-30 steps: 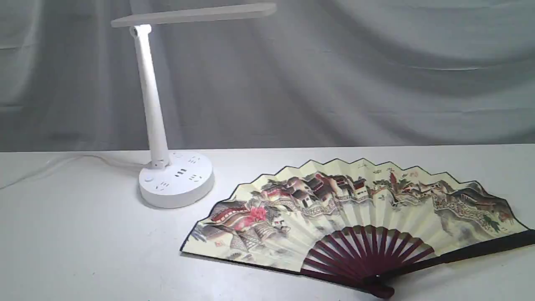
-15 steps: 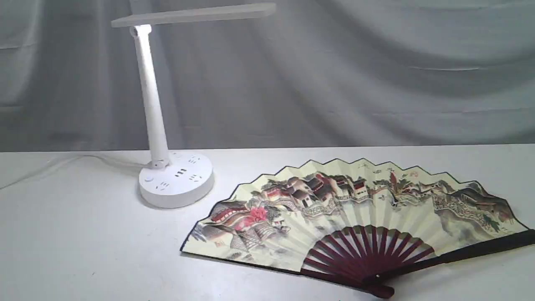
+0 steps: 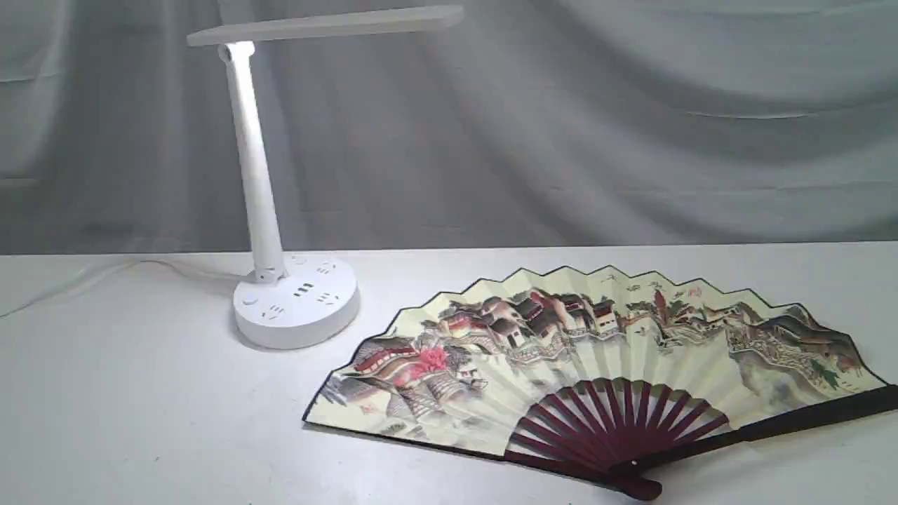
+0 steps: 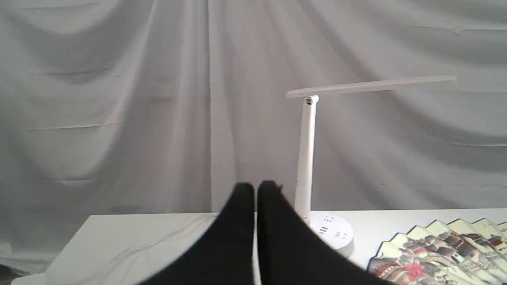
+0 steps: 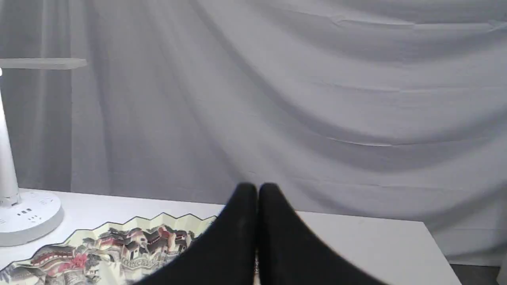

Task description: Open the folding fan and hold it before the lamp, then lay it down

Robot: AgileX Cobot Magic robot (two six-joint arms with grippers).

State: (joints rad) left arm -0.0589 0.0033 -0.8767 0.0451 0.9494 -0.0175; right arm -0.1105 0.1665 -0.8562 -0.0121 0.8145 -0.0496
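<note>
Your left pincer (image 4: 256, 188) and right pincer (image 5: 257, 188) are clenched, empty. Any descent onto the spread cream-paper, maroon-ribbed folding fan (image 3: 631, 351) could crease its leaf.

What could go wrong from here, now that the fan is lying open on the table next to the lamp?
In the exterior view, the fan lies open with its left corner close to the base of the lamp. Sliding it that way could nudge the tall lamp. The cord trails over the table left of the base, where the left gripper, shut and empty, might snag it on a low sweep.
</note>
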